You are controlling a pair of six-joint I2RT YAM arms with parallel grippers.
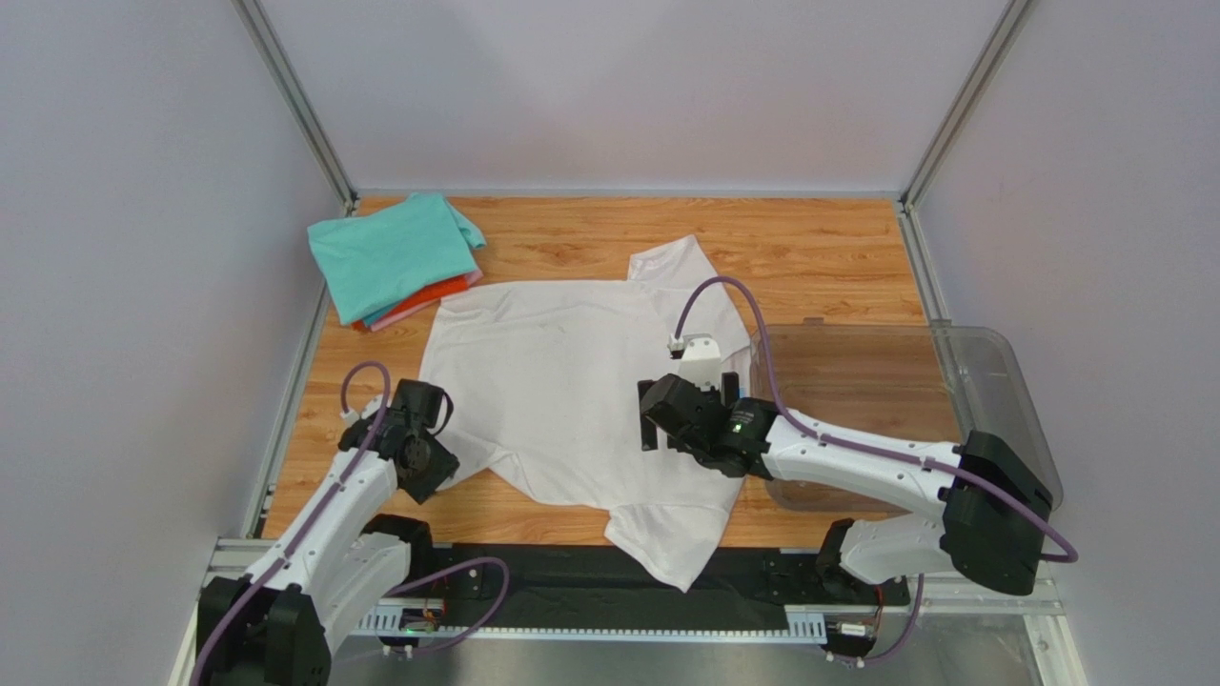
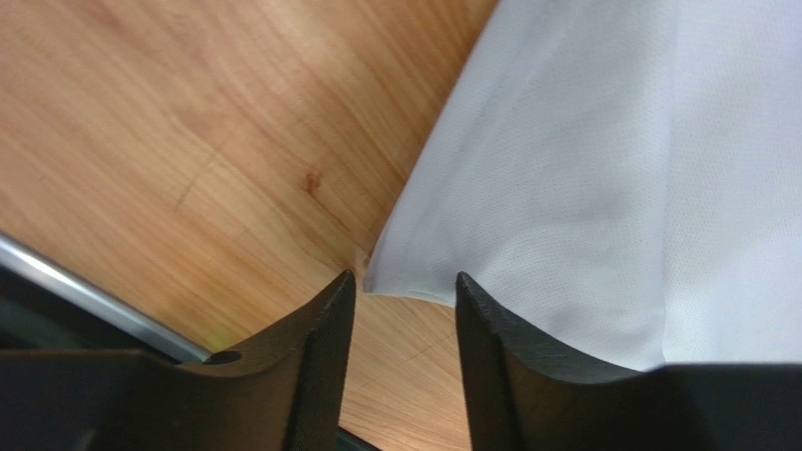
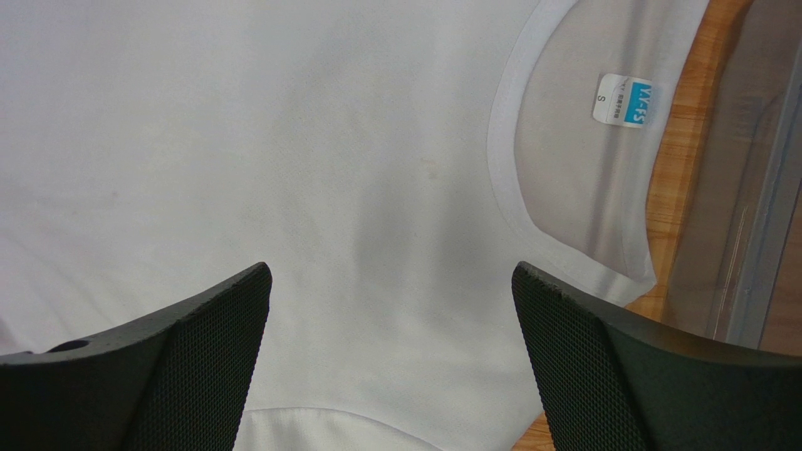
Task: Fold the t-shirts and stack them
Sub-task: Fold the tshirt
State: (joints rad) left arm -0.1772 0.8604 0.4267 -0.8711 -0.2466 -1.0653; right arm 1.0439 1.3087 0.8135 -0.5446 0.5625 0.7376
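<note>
At the surface's (image 1: 802, 243) near-left, left fingers (image 2: 325, 329) sit half-open astride the flat white t-shirt's (image 1: 559, 386) hem corner, right fingers (image 3: 216, 319) wide open over its chest; shallow bite cd slip or catch 1 layer

We read one label only: a small blue-and-white neck tag (image 3: 627, 100) inside the collar of the plain white cloth t-shirt (image 3: 329, 169); its white half carries the letter S; the white lettering on its blue half looks like YY-FS; the finer print is too small for us to read.
</note>
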